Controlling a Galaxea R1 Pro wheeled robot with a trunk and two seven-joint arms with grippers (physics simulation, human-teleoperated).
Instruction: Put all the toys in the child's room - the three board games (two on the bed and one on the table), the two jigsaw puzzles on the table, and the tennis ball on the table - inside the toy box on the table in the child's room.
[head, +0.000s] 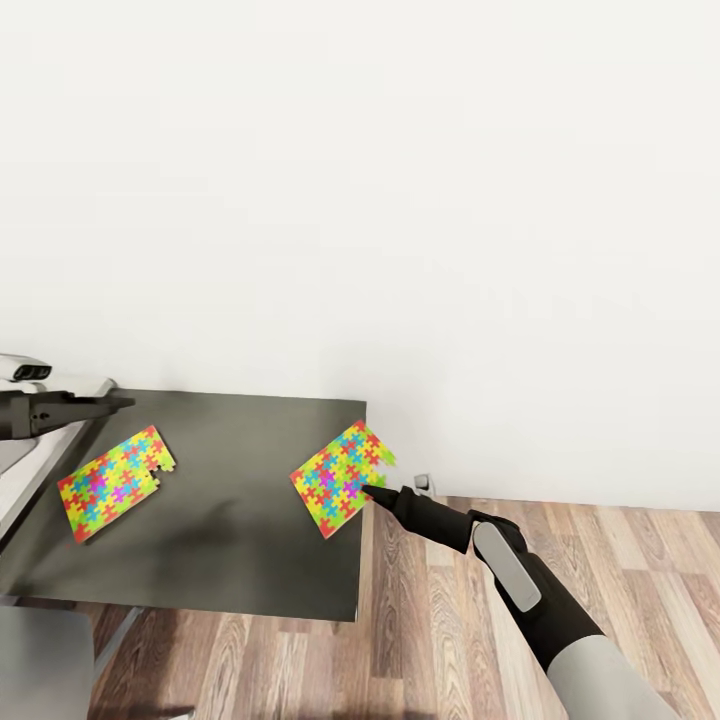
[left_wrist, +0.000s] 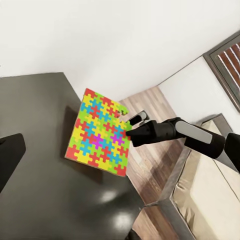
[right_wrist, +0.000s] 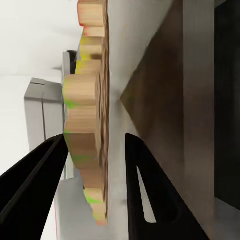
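Observation:
Two jigsaw puzzles lie on the dark grey table (head: 230, 540). One puzzle (head: 115, 482) rests flat near its left side. The other puzzle (head: 340, 478) (left_wrist: 100, 135) overhangs the table's right edge. My right gripper (head: 368, 489) (left_wrist: 129, 131) is open, with that puzzle's overhanging edge (right_wrist: 87, 125) between its fingers (right_wrist: 145, 190); a gap shows on one side. My left gripper (head: 122, 403) hovers above the table's far left corner, apart from both puzzles and apparently open. The board games, tennis ball and toy box are out of view.
A white wall runs behind the table. Wood floor (head: 450, 620) lies to the right and in front. A light grey top (head: 30, 470) adjoins the table at the left. A beige framed surface (left_wrist: 215, 200) stands beyond the floor strip.

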